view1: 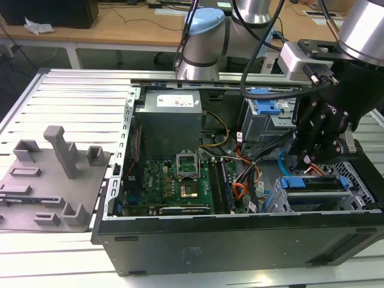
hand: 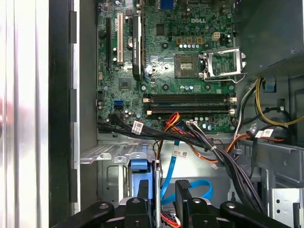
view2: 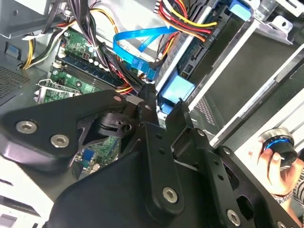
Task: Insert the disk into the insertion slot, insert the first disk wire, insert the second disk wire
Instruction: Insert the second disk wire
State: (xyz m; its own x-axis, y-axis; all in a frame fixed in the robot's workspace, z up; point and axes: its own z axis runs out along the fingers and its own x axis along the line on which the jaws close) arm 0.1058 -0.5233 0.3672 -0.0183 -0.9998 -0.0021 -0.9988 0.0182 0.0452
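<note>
The disk (view1: 314,183), in its bright blue carrier, lies in the insertion slot (view1: 355,175) of silver perforated metal at the case's front on the exterior view's right. My black gripper (view1: 309,157) hangs just above the disk's inner end. In the second wrist view the gripper (view2: 164,102) is open, with a gap between its fingertips and a blue carrier tab (view2: 178,89) behind. The second disk wire (view2: 135,42), glossy light blue, loops down to its plug (view2: 150,72) just off one fingertip. The first disk wire (view2: 185,19), an orange-red-yellow bundle, reaches a black plug at the disk's edge.
The green motherboard (hand: 180,61) covers part of the case floor, crossed by black cable bundles (hand: 209,152). The grey power supply (view1: 169,120) sits at the back. A grey fixture plate (view1: 48,180) lies beside the case. A person's hand (view2: 268,164) holds a dark knob.
</note>
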